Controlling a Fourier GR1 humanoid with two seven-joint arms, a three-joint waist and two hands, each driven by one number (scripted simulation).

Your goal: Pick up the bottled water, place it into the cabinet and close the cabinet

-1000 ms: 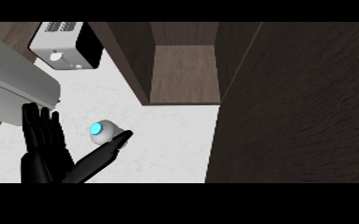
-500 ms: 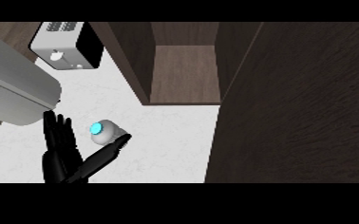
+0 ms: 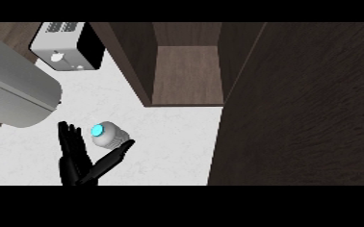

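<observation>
A steep downward view of a white bench [image 3: 163, 139]. The bottled water [image 3: 108, 134] stands upright on it at lower left, seen almost from above: a pale rounded body with a bright turquoise cap facing the viewer, so its long axis points up toward the camera, not along the bench. 1 black hand [image 3: 77, 161] shows, coming in from the lower left, with a broad grey forearm [image 3: 25, 96] above it at the left edge; from this view alone, which of the 2 hands it is cannot be told for certain, though its place at the view's left suggests the left hand. Its fingers [image 3: 70, 137] are straight and spread, pointing up-screen just to the left of the bottle, while the thumb [image 3: 113, 157] angles out beneath the bottle's lower right side. The bottle sits in the open V between them, and whether either part touches it is unclear; nothing is curled round it. No other hand is in view. The open cabinet [image 3: 186, 74], dark wood with a bare brown floor inside, lies up and to the right of the bottle, well apart, with its dark door [image 3: 292, 115] swung open at right. A toaster [image 3: 68, 45] sits at upper left.
</observation>
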